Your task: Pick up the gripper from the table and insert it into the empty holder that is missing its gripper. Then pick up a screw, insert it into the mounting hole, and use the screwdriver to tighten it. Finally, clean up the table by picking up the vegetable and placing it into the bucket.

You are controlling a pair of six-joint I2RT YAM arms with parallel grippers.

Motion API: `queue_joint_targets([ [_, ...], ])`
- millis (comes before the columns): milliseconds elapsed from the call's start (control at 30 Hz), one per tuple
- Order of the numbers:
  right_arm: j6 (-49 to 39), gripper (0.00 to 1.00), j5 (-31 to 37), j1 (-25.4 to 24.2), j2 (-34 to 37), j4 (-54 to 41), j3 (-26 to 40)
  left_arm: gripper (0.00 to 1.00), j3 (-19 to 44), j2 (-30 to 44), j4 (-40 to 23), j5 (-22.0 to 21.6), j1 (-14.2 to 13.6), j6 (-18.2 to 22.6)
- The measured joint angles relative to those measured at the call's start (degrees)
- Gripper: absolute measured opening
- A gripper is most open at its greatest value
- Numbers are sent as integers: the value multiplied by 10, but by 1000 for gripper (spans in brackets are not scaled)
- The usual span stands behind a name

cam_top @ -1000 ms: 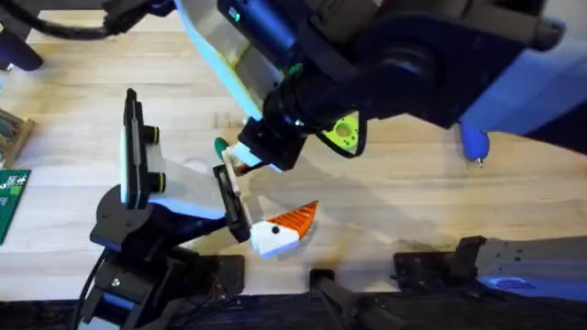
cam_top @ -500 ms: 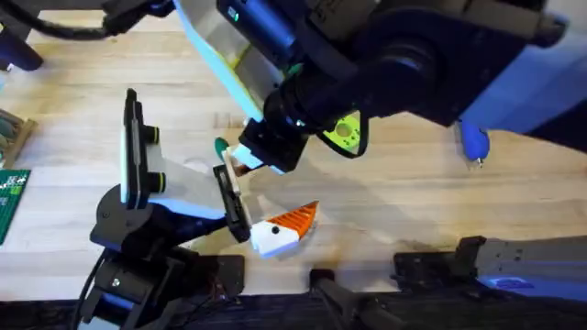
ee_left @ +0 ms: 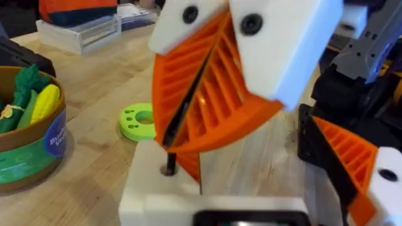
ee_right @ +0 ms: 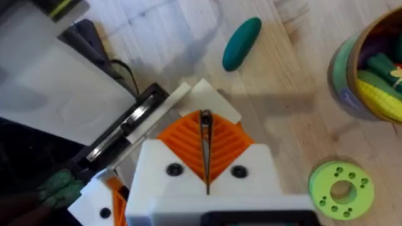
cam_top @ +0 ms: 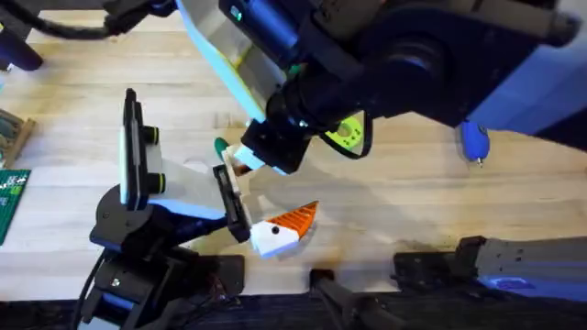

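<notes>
My right gripper (ee_right: 205, 119) is shut on a thin dark screw (ee_left: 181, 122). It hangs over the far end of the holder's (cam_top: 135, 151) black bracket (cam_top: 231, 202). The screw's tip stands at a hole in a white block (ee_left: 157, 188) seated there. A white-and-orange gripper piece (cam_top: 284, 227) sits against the bracket's near end. The dark green vegetable (ee_right: 242, 43) lies on the table just beyond the right gripper. The bucket (ee_left: 31, 150) holds toy vegetables. The blue screwdriver (cam_top: 474, 142) lies far right. My left arm (cam_top: 138, 275) is at the lower left.
A lime-green disc (ee_right: 341, 184) lies on the table to the right of the bucket and the bracket. Green circuit boards (cam_top: 11, 197) sit at the left edge. My right arm's large dark links (cam_top: 394, 55) cover the back middle of the table.
My right arm has edged very slightly. Everything else is unchanged.
</notes>
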Motion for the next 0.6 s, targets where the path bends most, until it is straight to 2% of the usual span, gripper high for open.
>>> queue_joint_targets([
  [600, -2, 7, -2, 0, -4, 0, 0, 985, 0, 0, 0, 0, 0, 2],
])
